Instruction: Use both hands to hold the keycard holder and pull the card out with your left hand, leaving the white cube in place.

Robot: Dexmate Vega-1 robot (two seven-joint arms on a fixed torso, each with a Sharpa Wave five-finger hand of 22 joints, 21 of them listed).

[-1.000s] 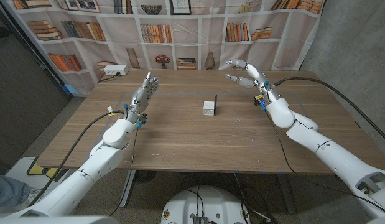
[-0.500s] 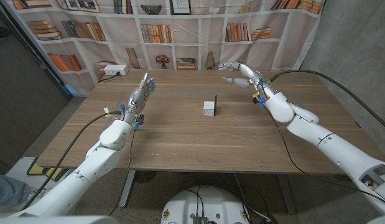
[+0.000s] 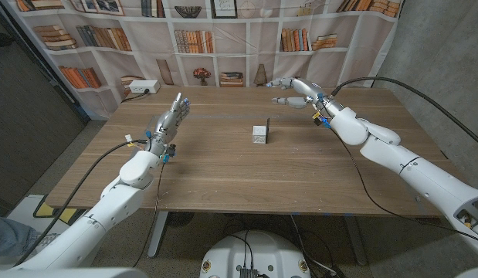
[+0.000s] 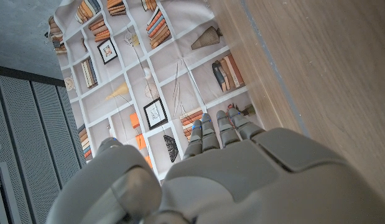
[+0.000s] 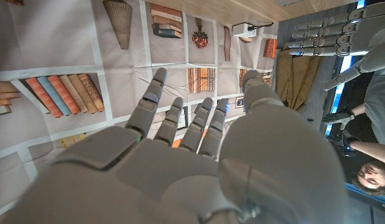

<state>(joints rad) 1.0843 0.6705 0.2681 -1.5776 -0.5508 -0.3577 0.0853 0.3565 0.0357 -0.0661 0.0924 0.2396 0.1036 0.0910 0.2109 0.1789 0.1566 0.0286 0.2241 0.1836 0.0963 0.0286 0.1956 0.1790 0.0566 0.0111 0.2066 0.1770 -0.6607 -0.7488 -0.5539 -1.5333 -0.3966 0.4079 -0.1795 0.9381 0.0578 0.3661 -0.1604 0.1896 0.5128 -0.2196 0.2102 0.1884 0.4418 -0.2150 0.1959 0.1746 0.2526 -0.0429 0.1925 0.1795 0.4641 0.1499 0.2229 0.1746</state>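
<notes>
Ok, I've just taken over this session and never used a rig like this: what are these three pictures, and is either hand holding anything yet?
The wide picture comes from a camera on the robot's head, looking down over a wooden table. Its left hand is on the picture's left and its right hand on the right; both are raised with fingers apart, holding nothing.

The other two pictures come from cameras on each wrist, looking along the palm side of that hand. They are turned, so the bookshelf backdrop looks sideways in the left one and upside down in the right one.

In the middle of the table stands a small white cube with a thin dark upright piece, probably the card holder, against its side. No hand touches them.
</notes>
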